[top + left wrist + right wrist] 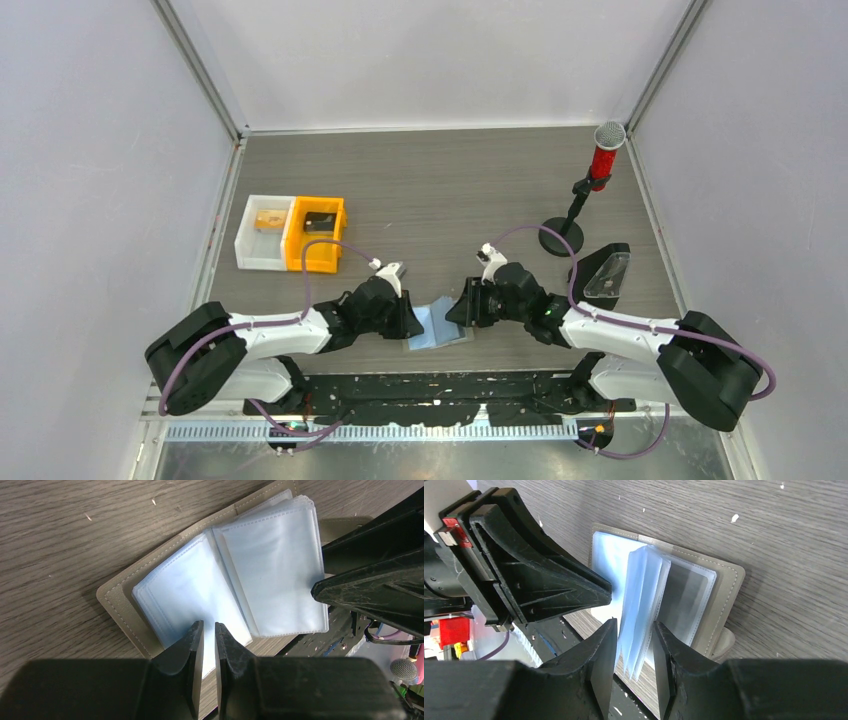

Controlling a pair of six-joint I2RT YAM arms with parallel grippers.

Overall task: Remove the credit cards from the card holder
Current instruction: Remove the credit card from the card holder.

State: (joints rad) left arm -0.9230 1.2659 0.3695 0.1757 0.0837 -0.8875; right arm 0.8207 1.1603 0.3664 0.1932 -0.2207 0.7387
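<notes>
The card holder (452, 333) lies open near the table's front edge, grey rim (117, 605) up, and also shows in the right wrist view (729, 590). A light blue clear sleeve lies on its left page. My left gripper (209, 626) (410, 320) is shut to a thin slit, tips over that sleeve. My right gripper (634, 625) (463, 312) is closing on a sheaf of the holder's clear sleeves (644, 590), which stand upright between its fingers. The two grippers are almost touching.
A white bin (265, 232) and an orange bin (318, 235) stand at the back left. A red microphone on a stand (595, 180) and a black wedge stand (605, 275) are at the right. The black base plate (440, 385) lies just in front of the holder's near edge.
</notes>
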